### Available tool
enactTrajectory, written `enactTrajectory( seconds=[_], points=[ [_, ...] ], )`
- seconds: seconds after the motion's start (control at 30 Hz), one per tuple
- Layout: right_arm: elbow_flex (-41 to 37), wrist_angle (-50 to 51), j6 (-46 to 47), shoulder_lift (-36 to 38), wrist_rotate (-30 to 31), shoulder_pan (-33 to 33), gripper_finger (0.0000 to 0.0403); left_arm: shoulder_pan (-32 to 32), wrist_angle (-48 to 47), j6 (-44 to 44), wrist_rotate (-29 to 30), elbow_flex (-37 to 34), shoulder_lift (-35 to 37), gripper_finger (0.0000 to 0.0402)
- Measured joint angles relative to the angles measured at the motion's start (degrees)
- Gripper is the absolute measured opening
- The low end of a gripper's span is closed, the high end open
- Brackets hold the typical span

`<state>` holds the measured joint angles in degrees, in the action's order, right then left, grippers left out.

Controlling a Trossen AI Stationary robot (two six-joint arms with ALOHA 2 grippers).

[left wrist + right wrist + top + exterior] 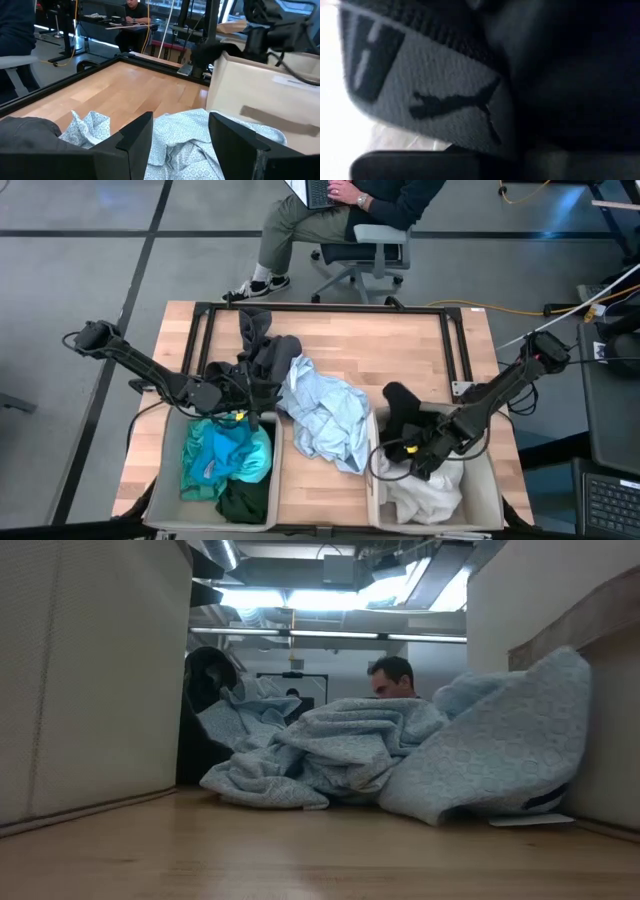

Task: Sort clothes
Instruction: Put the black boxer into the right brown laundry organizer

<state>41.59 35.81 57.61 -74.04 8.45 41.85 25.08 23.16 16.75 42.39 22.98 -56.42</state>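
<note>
Depositing the black garment (405, 408) into the right bin (486, 498) atop the white garment (425, 495), right end effector (415, 460) pinched on it; left end effector (262, 402), spread, beside the pale-blue garment (325, 418) left of that bin, likely next.

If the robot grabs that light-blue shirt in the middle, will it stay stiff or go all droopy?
Probably droopy: the light-blue shirt lies crumpled in soft folds, with one edge draped up against a bin. It likely weighs little for its size, being thin cloth. It should not roll or break, though a corner might drag along the table.
</note>
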Motion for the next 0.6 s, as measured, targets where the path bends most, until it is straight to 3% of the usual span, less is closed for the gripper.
enactTrajectory(
  seconds=[0.1, 0.37, 0.6],
  points=[
    [-2.68, -1.67, 2.01, -0.19, 0.02, 0.0, 0.0069, -0.09, 0.0, 0.0, 0.0, 0.0, 0.0, 0.0182],
    [-3.02, -1.2, 4.27, -0.24, -2.45, 0.0, 0.0213, -0.11, 0.0, -0.22, 0.0, 0.0, 0.0, 0.0182],
    [5.94, 8.23, 0.18, -0.24, -8.84, -0.37, 0.0254, -0.86, 0.0, -0.22, 0.0, 0.0, 0.0, 0.0182]
  ],
)
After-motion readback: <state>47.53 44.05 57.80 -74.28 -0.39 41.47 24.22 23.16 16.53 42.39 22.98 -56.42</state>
